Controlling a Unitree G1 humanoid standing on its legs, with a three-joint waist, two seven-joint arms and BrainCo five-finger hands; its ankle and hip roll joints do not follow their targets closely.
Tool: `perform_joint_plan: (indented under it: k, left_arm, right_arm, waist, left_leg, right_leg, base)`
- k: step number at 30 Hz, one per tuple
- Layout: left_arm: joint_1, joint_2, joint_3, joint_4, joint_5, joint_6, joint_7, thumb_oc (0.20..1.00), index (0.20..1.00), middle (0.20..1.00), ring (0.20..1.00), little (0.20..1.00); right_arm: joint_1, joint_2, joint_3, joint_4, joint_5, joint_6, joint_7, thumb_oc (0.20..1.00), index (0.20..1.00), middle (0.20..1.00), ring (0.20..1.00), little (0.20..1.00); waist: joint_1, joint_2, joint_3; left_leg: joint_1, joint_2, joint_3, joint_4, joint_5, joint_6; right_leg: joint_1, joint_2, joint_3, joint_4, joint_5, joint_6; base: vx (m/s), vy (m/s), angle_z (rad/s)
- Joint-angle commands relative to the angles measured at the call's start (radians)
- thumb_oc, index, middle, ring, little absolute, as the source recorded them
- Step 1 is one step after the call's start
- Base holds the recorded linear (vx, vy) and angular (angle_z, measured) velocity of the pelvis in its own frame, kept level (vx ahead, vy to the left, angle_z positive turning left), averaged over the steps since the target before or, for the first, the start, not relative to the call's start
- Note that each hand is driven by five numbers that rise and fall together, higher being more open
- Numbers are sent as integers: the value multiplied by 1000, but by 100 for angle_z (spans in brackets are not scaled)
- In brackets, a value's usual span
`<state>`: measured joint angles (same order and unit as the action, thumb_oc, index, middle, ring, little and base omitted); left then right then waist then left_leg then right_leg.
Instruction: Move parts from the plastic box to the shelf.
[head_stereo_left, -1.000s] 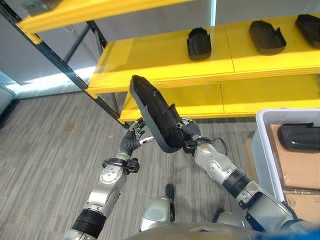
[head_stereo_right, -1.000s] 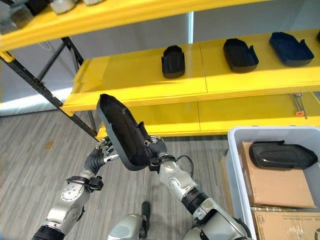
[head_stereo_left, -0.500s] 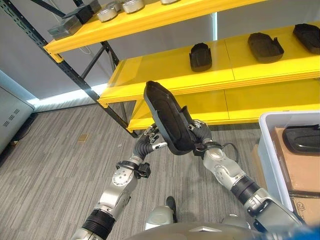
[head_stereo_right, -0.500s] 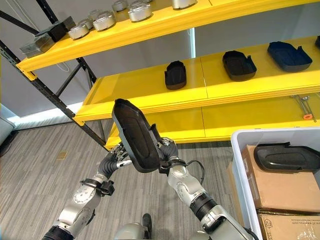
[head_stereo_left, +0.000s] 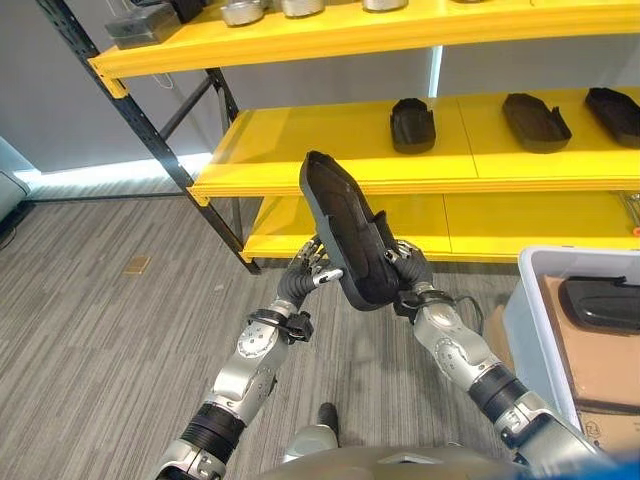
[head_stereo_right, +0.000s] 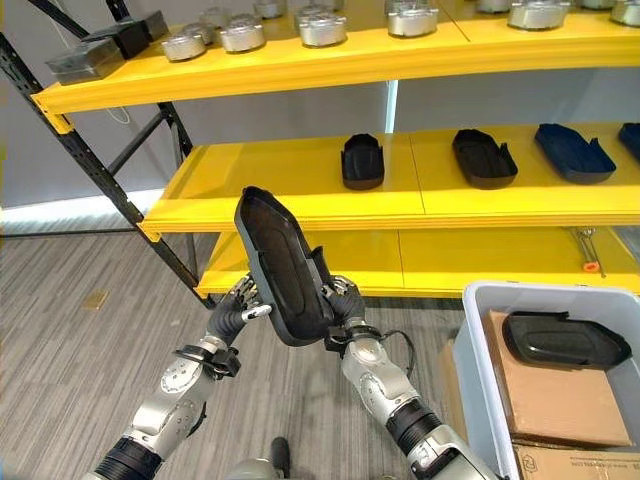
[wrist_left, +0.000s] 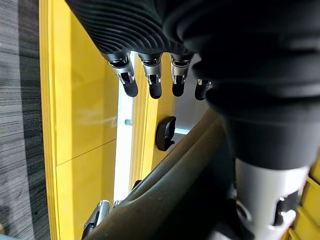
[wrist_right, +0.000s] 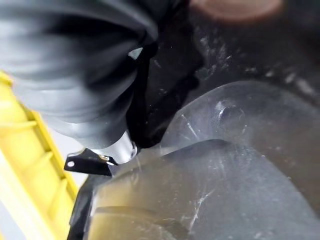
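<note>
Black part (head_stereo_left: 350, 240) held up in front of the shelf (head_stereo_left: 300, 150), long axis tilted, upper end leaning toward the robot's left, open side facing the camera. It sits between both hands, clear of the shelf boards.

Right robot hand (head_stereo_left: 408, 268) is clamped on the part's lower right edge, fingers wrapped round the rim. Its wrist view shows the part's shell right up against the hand.

Left robot hand (head_stereo_left: 312, 272) is at the part's lower left side. Fingers (wrist_left: 151, 80) look straight in the left wrist view, spread beside the part rather than curled on it; contact with the part probably there, but hard to confirm from these angles. Treating it as open, supporting.

Middle shelf board carries at least four more parts, two black and two dark blue: one (head_stereo_right: 362, 161) nearest the centre, a second (head_stereo_right: 484, 157) further right, the blue ones beyond that. Top board (head_stereo_right: 300, 60) has a row of round metal items (head_stereo_right: 241, 33) and a dark block (head_stereo_right: 128, 35) at the left end.

Plastic box (head_stereo_right: 480, 380) sits at lower right on the floor. Inside it another black part (head_stereo_right: 565, 340) lies on top of a cardboard box (head_stereo_right: 550, 395).
</note>
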<state>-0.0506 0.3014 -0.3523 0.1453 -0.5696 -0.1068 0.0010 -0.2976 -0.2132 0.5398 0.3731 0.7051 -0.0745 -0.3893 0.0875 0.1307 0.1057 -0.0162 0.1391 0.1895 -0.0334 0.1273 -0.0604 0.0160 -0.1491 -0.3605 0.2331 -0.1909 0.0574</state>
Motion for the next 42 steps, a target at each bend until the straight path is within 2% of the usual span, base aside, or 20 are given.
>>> perform_joint_plan:
  k: [1, 5, 10, 14, 16, 17, 18, 19, 21, 22, 24, 25, 27, 29, 30, 32, 36, 38, 39, 42]
  left_arm:
    - [-69, 55, 34, -68, 2, -6, 3, 1000, 1000, 1000, 1000, 1000]
    - [-73, 58, 34, -64, -1, -5, 14, 1000, 1000, 1000, 1000, 1000]
    - [-84, 66, 42, -70, 7, 9, 21, 1000, 1000, 1000, 1000, 1000]
    - [-108, 75, 43, -74, 30, 37, 21, 1000, 1000, 1000, 1000, 1000]
    - [-120, 77, 44, -77, 33, 43, 25, 1000, 1000, 1000, 1000, 1000]
    - [-121, 76, 55, -85, 48, 49, 31, 1000, 1000, 1000, 1000, 1000]
    - [-122, 76, 56, -86, 49, 48, 30, 1000, 1000, 1000, 1000, 1000]
    - [-116, 76, 67, -93, 51, 39, 33, 1000, 1000, 1000, 1000, 1000]
    - [-118, 78, 66, -97, 44, 34, 38, 1000, 1000, 1000, 1000, 1000]
    - [-117, 83, 59, -104, 35, 26, 44, 1000, 1000, 1000, 1000, 1000]
    - [-109, 85, 55, -118, 35, 19, 45, 1000, 1000, 1000, 1000, 1000]
    - [-106, 85, 53, -120, 37, 15, 45, 1000, 1000, 1000, 1000, 1000]
    - [-98, 87, 46, -120, 39, 4, 43, 1000, 1000, 1000, 1000, 1000]
    - [-94, 87, 38, -117, 39, -8, 40, 1000, 1000, 1000, 1000, 1000]
    - [-93, 87, 36, -117, 38, -9, 40, 1000, 1000, 1000, 1000, 1000]
    - [-97, 91, 17, -106, 44, -30, 37, 1000, 1000, 1000, 1000, 1000]
    - [-112, 86, -4, -83, 61, -65, 42, 1000, 1000, 1000, 1000, 1000]
    - [-122, 91, -12, -83, 58, -57, 54, 1000, 1000, 1000, 1000, 1000]
    - [-128, 93, -10, -74, 42, -57, 47, 1000, 1000, 1000, 1000, 1000]
    - [-137, 91, -6, -81, 26, -48, 37, 1000, 1000, 1000, 1000, 1000]
  right_arm:
    - [-109, 89, -17, -91, 16, -95, 33, 200, 200, 200, 200, 200]
    - [-119, 94, -10, -85, 17, -90, 36, 200, 200, 200, 200, 200]
    - [-126, 113, 3, -85, 10, -85, 31, 200, 200, 200, 200, 200]
    - [-138, 139, 10, -83, 8, -101, 20, 200, 200, 200, 200, 200]
    - [-148, 156, 12, -85, 5, -99, 16, 200, 200, 200, 200, 200]
    - [-162, 179, 19, -85, 1, -92, 7, 200, 200, 200, 200, 200]
    - [-165, 181, 20, -85, 0, -91, 5, 200, 200, 200, 200, 200]
    - [-183, 198, 31, -90, -2, -82, -13, 200, 200, 200, 200, 200]
    - [-187, 203, 42, -99, -5, -79, -32, 200, 200, 200, 200, 200]
    - [-180, 197, 46, -111, -1, -79, -45, 200, 200, 200, 200, 200]
    - [-175, 190, 41, -116, 0, -79, -44, 200, 200, 200, 200, 200]
    - [-174, 188, 39, -116, -2, -79, -41, 200, 200, 200, 200, 200]
    - [-168, 184, 29, -108, -2, -87, -33, 200, 200, 200, 200, 200]
    - [-160, 181, 22, -100, 5, -97, -31, 200, 200, 200, 200, 200]
    - [-158, 181, 21, -97, 6, -99, -31, 200, 200, 200, 200, 200]
    - [-151, 180, 11, -78, 5, -124, -20, 200, 200, 200, 200, 200]
    - [-158, 173, 15, -72, 10, -143, -17, 200, 200, 200, 200, 200]
    - [-166, 173, 17, -57, 1, -154, -18, 200, 200, 200, 200, 200]
    - [-177, 174, 23, -50, -2, -159, -32, 200, 200, 200, 200, 200]
    - [-197, 172, 25, -52, -8, -152, -54, 200, 200, 200, 200, 200]
  waist:
    - [-4, -87, 72]
    - [-6, -87, 76]
    - [-9, -91, 77]
    - [-3, -88, 81]
    - [12, -82, 86]
    - [37, -75, 96]
    - [39, -74, 98]
    - [55, -65, 112]
    - [48, -64, 119]
    - [27, -68, 122]
    - [16, -74, 122]
    - [15, -76, 123]
    - [15, -88, 121]
    - [15, -95, 116]
    - [14, -94, 115]
    - [0, -103, 120]
    - [-8, -95, 117]
    - [-6, -92, 112]
    - [-1, -86, 109]
    - [2, -75, 101]
  left_leg:
    - [86, -98, -16, -1, -134, 25]
    - [90, -108, -9, 15, -151, 37]
    - [103, -133, 12, 43, -188, 74]
    - [106, -155, 17, 49, -203, 115]
    - [108, -157, 36, 46, -201, 127]
    - [129, -160, 68, 39, -218, 127]
    - [130, -161, 73, 38, -218, 127]
    - [159, -169, 105, 19, -230, 131]
    - [172, -183, 91, 8, -235, 135]
    - [186, -206, 59, 1, -244, 140]
    - [186, -227, 50, 0, -236, 144]
    - [189, -233, 46, -2, -237, 144]
    - [211, -268, 21, -12, -244, 149]
    - [238, -294, -21, -20, -266, 155]
    - [242, -294, -27, -20, -272, 157]
    - [234, -312, -51, 4, -281, 175]
    - [236, -296, -49, 21, -300, 168]
    - [229, -293, -50, 33, -303, 169]
    - [226, -286, -44, 52, -315, 170]
    - [219, -283, -34, 54, -317, 166]
  right_leg:
    - [108, 49, 76, -222, 126, -23]
    - [106, 42, 84, -213, 125, -19]
    - [99, 26, 99, -189, 127, -3]
    - [69, 6, 99, -117, 117, 17]
    - [41, -14, 50, -46, 111, 27]
    - [15, -60, -39, 43, 115, 40]
    - [10, -66, -46, 52, 116, 41]
    - [-22, -91, -122, 109, 119, 45]
    - [-44, -59, -113, 94, 116, 45]
    - [-70, 9, -78, 43, 117, 36]
    - [-92, 46, -85, -15, 161, 19]
    - [-95, 52, -89, -28, 172, 19]
    - [-118, 61, -120, -83, 246, 36]
    - [-142, 71, -117, -125, 298, 64]
    - [-145, 72, -115, -130, 305, 69]
    - [-207, 39, -81, -147, 373, 81]
    - [-197, 45, -68, -160, 346, 76]
    - [-199, 35, -75, -142, 336, 71]
    - [-191, 29, -85, -94, 306, 60]
    - [-186, 22, -96, -61, 272, 46]
  base:
    - [10, 78, 2]
    - [16, 128, -5]
    - [31, 194, -4]
    - [9, 202, -5]
    - [10, 210, -8]
    - [27, 215, -27]
    - [44, 283, -58]
    - [13, 162, -55]
    - [48, 130, -57]
    - [20, 71, -39]
    - [41, 50, 10]
    - [119, 55, 40]
    - [210, 55, 46]
    - [269, 39, 20]
    - [200, 24, 2]
    - [177, 5, 13]
    - [233, -11, 28]
    - [252, 10, 11]
    - [253, 25, 21]
    - [227, 62, 8]
